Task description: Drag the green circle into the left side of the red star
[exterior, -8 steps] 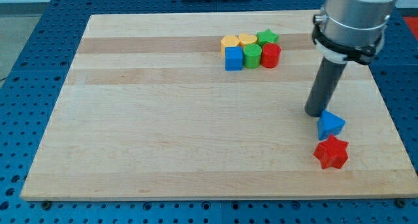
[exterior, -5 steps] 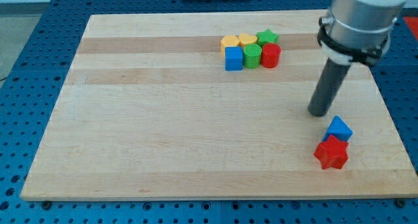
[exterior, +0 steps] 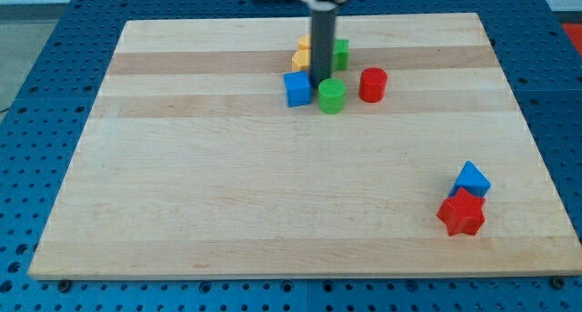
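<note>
The green circle (exterior: 332, 95) is found near the view's top centre, between the blue cube (exterior: 296, 89) and the red cylinder (exterior: 372, 85); my tip (exterior: 321, 84) is set just behind it, touching or nearly so; no claw is fitted, so nothing is gripped; the red star (exterior: 461, 213) lies well apart at the view's lower right, under a blue block (exterior: 471, 178); nearly the whole drag is judged to remain.

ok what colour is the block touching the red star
Blue. The blue block sits against the top of the red star, clear in the camera view.
</note>
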Tool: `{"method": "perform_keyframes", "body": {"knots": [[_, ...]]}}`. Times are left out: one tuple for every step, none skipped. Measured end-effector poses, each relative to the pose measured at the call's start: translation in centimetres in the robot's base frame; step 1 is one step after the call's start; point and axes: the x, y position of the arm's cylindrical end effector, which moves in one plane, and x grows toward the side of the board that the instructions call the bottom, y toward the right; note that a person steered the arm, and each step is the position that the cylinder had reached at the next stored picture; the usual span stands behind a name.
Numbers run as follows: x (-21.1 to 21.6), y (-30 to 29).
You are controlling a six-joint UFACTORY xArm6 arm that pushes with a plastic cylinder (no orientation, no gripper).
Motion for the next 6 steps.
{"method": "perform_keyframes", "body": {"knots": [[1.4,-0.7],[1.3,-0.7],[3.8,-0.7],[2.6,-0.6],[-1.4,1.0],[-0.8,3.9]]}}
